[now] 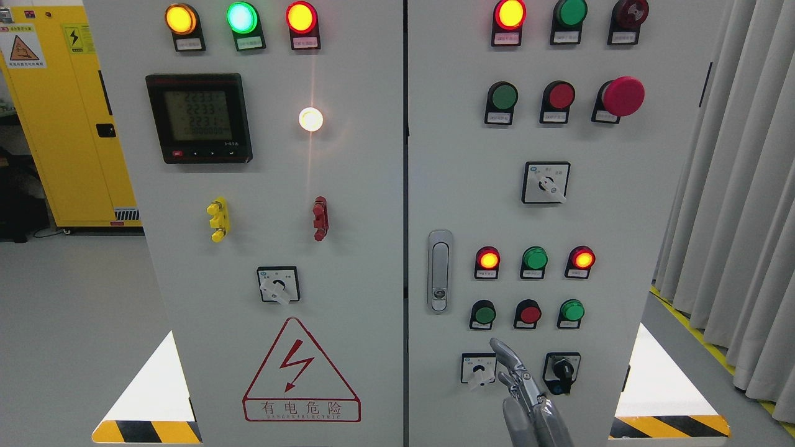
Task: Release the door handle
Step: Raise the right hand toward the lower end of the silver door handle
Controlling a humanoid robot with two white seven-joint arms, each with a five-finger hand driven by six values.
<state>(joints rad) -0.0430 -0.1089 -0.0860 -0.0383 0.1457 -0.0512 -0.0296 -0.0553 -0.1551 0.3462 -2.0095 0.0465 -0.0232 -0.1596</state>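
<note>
**A:** Door handle status? It's the silver swing handle on the right-hand cabinet door, just beside the centre seam, lying flush in its escutcheon with the key cylinder at the bottom end.

**B:** Nothing on it. The right hand comes up from the bottom edge, right of the middle, well below the handle and off to its right. Fingers are extended and loose, gripping nothing; fingertips sit between the white rotary switch and the black key switch. I can't tell whether they touch the panel.

**A:** So the release looks done?

**B:** I'd say so, judging by the gap. Left hand isn't visible.

**A:** If it needs regrabbing?

**B:** Rigid metal, probably smooth and a bit slippery. Folded flat, there's little to hook. The long lever is the part to take, fingers wrapping behind it once it's popped out. It won't flex or break.

**A:** Neighbours?

**B:** Red, green and red pilot lamps directly right of it, with a pushbutton row underneath. Stray fingers could hit those.
</note>
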